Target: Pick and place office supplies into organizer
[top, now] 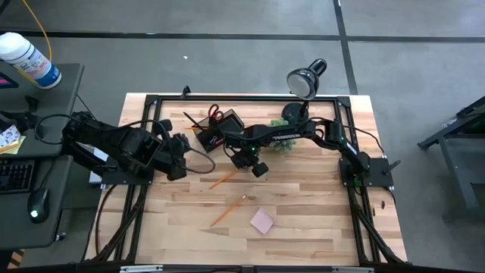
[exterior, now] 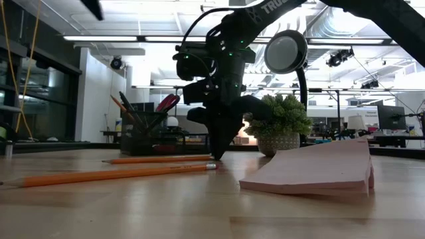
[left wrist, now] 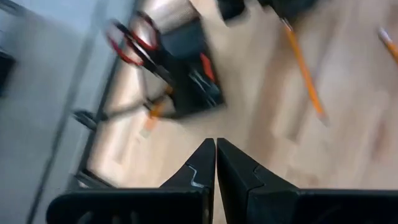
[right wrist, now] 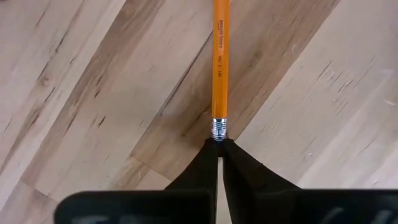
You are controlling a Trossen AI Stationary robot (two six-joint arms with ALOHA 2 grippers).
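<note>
Two orange pencils lie flat on the wooden table, one point(top: 222, 180) near the middle and one point(top: 227, 210) closer to the near edge. A pink sticky-note pad point(top: 262, 221) lies flat beside the nearer pencil. The dark organizer point(top: 220, 130) stands at the far side with red-handled scissors point(top: 214, 114) sticking up from it. My right gripper point(right wrist: 219, 144) is down at the middle pencil's point(right wrist: 219, 62) eraser end, shut on it. My left gripper point(left wrist: 215, 149) hangs shut over the table's left part point(top: 182, 158), with nothing in it. My right gripper pinches the pencil's eraser end point(right wrist: 219, 132) between its two fingertips point(exterior: 216, 154). The fingers come from above, pointing steeply down. The pencil runs straight on from the fingers along the table and lies on the wood.
A green plant in a pot point(top: 284, 141) and a black desk lamp point(top: 305, 80) stand at the far side, right of the organizer. A black frame rail point(top: 227, 97) runs round the table's edge. Bare wood lies between the pencils and the near edge.
</note>
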